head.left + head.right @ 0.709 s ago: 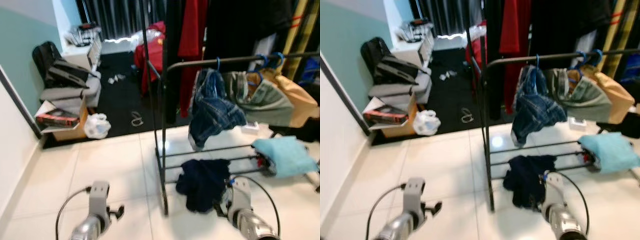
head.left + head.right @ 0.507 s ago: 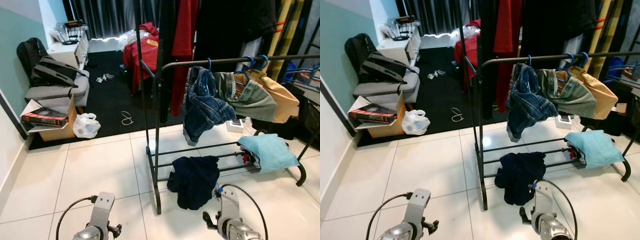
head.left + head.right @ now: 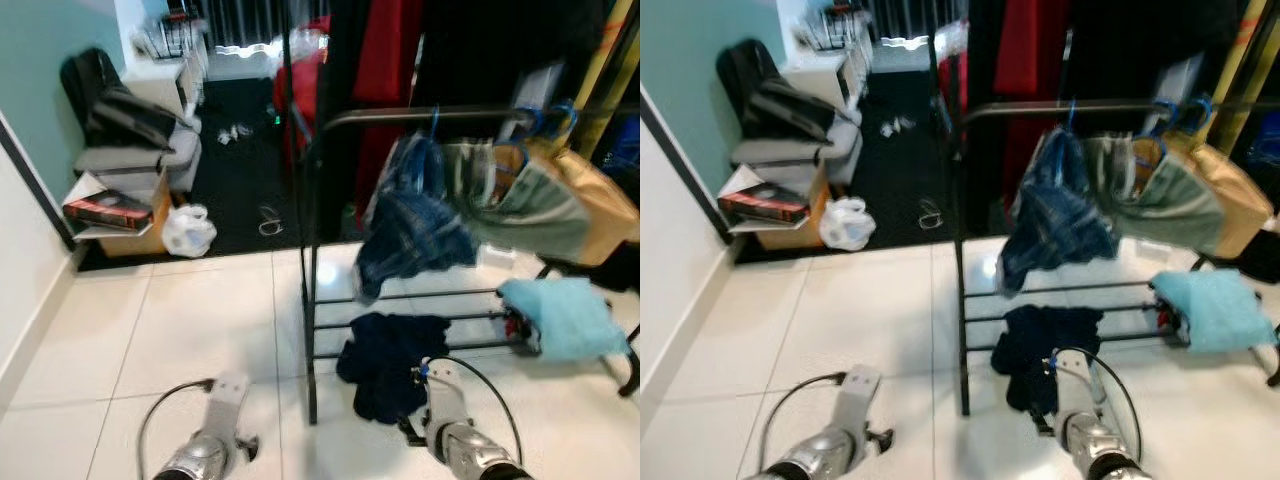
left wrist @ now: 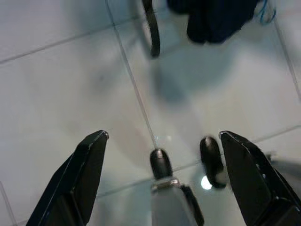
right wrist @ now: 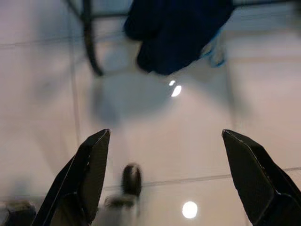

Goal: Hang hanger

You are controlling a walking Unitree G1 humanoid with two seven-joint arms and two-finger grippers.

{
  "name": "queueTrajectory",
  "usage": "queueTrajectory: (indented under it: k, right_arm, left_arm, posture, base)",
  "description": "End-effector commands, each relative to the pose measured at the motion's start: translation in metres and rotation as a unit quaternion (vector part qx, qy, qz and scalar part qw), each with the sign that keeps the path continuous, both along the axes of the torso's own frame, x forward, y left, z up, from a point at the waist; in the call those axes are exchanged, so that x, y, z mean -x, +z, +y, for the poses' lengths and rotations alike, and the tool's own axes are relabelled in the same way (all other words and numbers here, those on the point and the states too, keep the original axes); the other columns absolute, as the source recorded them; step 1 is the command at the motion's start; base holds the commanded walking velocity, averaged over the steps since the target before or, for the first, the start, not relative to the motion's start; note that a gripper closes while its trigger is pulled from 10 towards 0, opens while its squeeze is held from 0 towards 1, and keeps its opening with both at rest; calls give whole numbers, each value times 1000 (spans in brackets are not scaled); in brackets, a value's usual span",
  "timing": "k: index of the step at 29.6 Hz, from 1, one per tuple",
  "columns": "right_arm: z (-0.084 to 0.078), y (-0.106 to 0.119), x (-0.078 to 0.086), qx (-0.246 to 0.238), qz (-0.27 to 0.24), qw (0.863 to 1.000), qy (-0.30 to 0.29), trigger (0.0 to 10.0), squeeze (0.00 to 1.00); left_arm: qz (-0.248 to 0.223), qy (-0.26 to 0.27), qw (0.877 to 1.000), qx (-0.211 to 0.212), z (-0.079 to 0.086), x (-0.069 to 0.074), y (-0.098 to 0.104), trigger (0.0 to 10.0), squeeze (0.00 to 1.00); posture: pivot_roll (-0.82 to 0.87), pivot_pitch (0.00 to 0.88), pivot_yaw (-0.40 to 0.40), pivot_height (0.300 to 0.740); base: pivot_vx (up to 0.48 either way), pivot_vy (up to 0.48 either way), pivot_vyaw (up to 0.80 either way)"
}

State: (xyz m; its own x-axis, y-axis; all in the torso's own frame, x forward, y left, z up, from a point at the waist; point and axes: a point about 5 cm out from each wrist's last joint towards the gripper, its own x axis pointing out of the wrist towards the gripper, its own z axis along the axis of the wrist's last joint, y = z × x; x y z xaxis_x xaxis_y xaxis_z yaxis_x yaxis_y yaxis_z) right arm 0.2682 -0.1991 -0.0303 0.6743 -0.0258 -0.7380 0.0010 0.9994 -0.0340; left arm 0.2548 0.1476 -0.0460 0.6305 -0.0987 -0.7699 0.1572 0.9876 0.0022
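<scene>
Item: black clothes rack (image 3: 312, 300) on white tiled floor (image 3: 150, 330), directly ahead of the robot.

Top rail (image 3: 420, 116): carries blue hangers (image 3: 545, 118) holding a pair of jeans (image 3: 415, 225), a grey-green garment (image 3: 530, 205) and a tan garment (image 3: 600, 200), all bunched toward the right. The stretch of rail at the left end, near the upright, looks free.

Lower bars: a dark navy garment (image 3: 390, 360) slumps over them and onto the floor; a light blue cloth (image 3: 560, 315) lies at the right end.

Loose hanger: a thin blue loop shows beside the navy garment (image 5: 214, 52); the picture is blurred, so this is probably the hanger to hang, not certainly.

Left gripper (image 4: 162, 181): high over bare tile, fingers spread wide, holding nothing.

Right gripper (image 5: 174, 179): high over tile just short of the navy garment, fingers spread wide, holding nothing.

Surroundings: chair with a black bag (image 3: 130, 125), a cardboard box (image 3: 135, 235) and a white plastic bag (image 3: 188, 230) to the left, well apart from the rack.

Step in hand: approach; nothing is grasped yet.

Next move calls for: settling before the rack, reaching the right gripper down to the blue loop, closing on it, then lifting its hook over the free part of the rail.
</scene>
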Motion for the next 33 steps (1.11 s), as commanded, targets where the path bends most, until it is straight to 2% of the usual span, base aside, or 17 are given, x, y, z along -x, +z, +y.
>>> queueTrajectory:
  k: [1,7,10,13,16,17,20,23,24,25,26,28,30,33]
  right_arm:
    - [3,-2,1,-1,5,1000,4,10000,0]
    - [3,-2,1,8,6,1000,11,10000,0]
    - [4,-5,5,16,12,1000,15,10000,0]
    - [6,-19,23,10,34,999,4,10000,0]
    - [7,-23,29,8,41,999,1,10000,0]
    - [9,-29,39,7,51,999,1,10000,0]
    - [9,-31,42,7,54,999,1,10000,0]
    - [5,-45,68,19,71,997,0,10000,0]
    - [5,-45,68,19,71,997,0,10000,0]
    - [2,-50,78,51,78,995,27,10000,0]
    - [2,-50,78,51,78,995,27,10000,0]
    - [-2,-60,104,77,84,992,62,10000,0]
    - [-9,-65,124,82,92,991,50,10000,0]
    - [-14,-67,133,82,100,991,36,10000,0]
  left_arm:
    - [15,19,1000,2,6,5,-4,10000,0]
    - [16,27,1000,2,8,6,-4,10000,0]
    - [22,35,999,4,9,12,-8,10000,0]
    - [47,56,997,11,15,30,-20,10000,0]
    - [54,62,997,13,17,37,-23,10000,0]
    - [65,69,995,15,20,47,-29,10000,0]
    - [69,70,995,15,21,51,-31,10000,0]
    - [86,88,992,21,24,79,-44,10000,0]
    - [86,88,992,21,24,79,-44,10000,0]
    - [83,98,991,24,25,88,-48,10000,0]
    - [83,98,991,24,25,88,-48,10000,0]
    - [100,118,988,26,28,115,-57,10000,0]
    - [111,127,985,21,29,132,-62,10000,0]
    - [110,130,985,18,28,134,-63,10000,0]
  posture:
    - [-31,0,1,740]
    - [-28,0,4,740]
    - [-25,0,6,740]
    - [-30,0,28,740]
    - [-30,0,34,740]
    - [-29,0,36,740]
    - [-27,0,33,740]
    - [-11,0,-3,740]
    - [-11,0,-3,740]
    - [-18,0,0,740]
    - [-18,0,0,740]
    - [-37,0,32,740]
    - [-35,0,35,740]
    - [-28,0,31,740]
  base:
    - [0,-356,0]
    - [0,-356,0]
    - [0,-351,0]
    - [0,-328,0]
    - [0,-320,0]
    - [0,-281,0]
    - [0,-281,0]
    - [0,0,0]
    - [0,0,0]
    - [0,0,0]
    - [0,0,0]
    - [0,0,0]
    - [0,0,0]
    - [0,0,0]
